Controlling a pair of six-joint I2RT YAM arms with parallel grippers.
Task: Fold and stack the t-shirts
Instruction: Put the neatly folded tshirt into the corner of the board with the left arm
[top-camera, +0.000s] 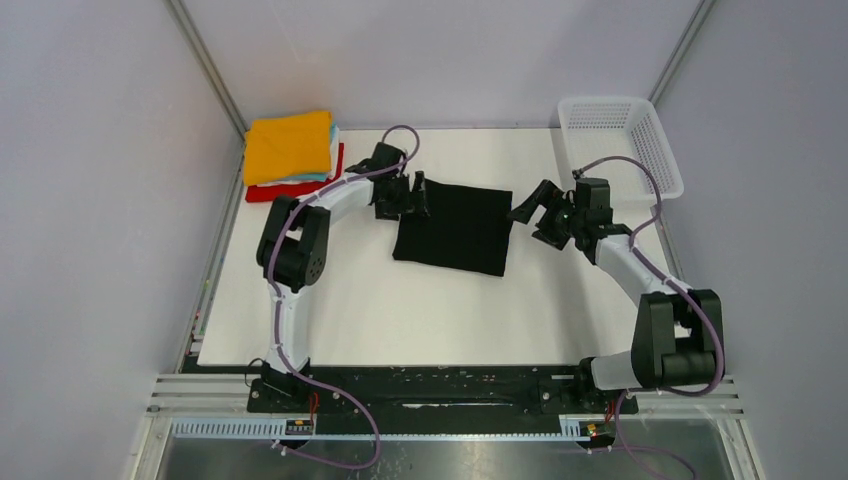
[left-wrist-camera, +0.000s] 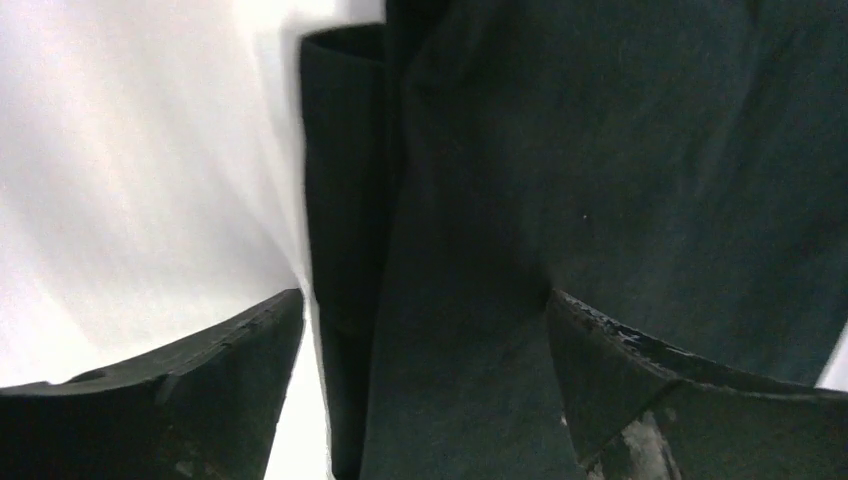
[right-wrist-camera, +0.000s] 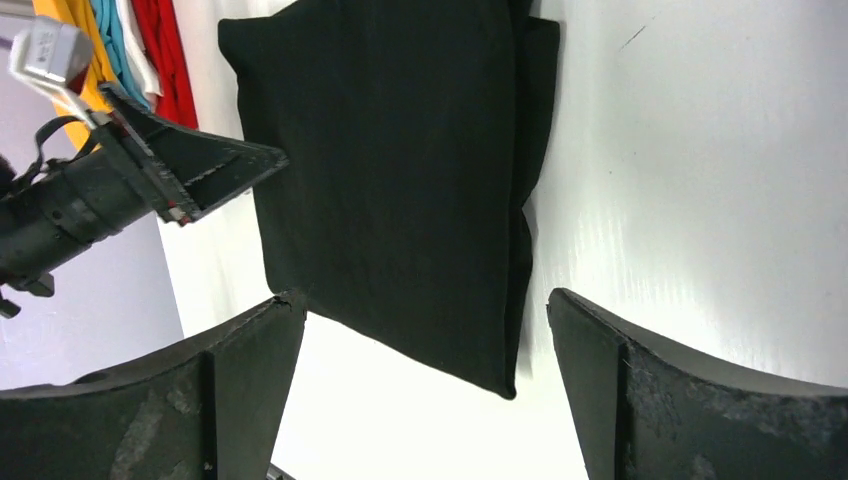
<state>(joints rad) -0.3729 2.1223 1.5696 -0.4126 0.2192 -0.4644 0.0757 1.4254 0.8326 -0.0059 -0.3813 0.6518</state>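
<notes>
At the near edge of the counter (top-camera: 400, 320), the arm bases are mounted. At the centre of the counter, the black t-shirt (top-camera: 455, 228) is laid flat and folded to a compact rectangle.

The left gripper (top-camera: 418, 197) is positioned at the shirt's left edge with jaws parted, straddling the folded hem. Whether a pad touches the cloth cannot be confirmed from the close wrist view. The right gripper (top-camera: 523, 225) is held open just beside the shirt's right edge, and nothing is gripped. This two-sided placement is judged to prepare another fold.

In the far-left corner, the orange t-shirt (top-camera: 288, 146) is stacked on light blue, white and red ones. A mesh basket (top-camera: 620, 140) is set in the far-right corner.

The counter is plain white and is enclosed by pale walls.
</notes>
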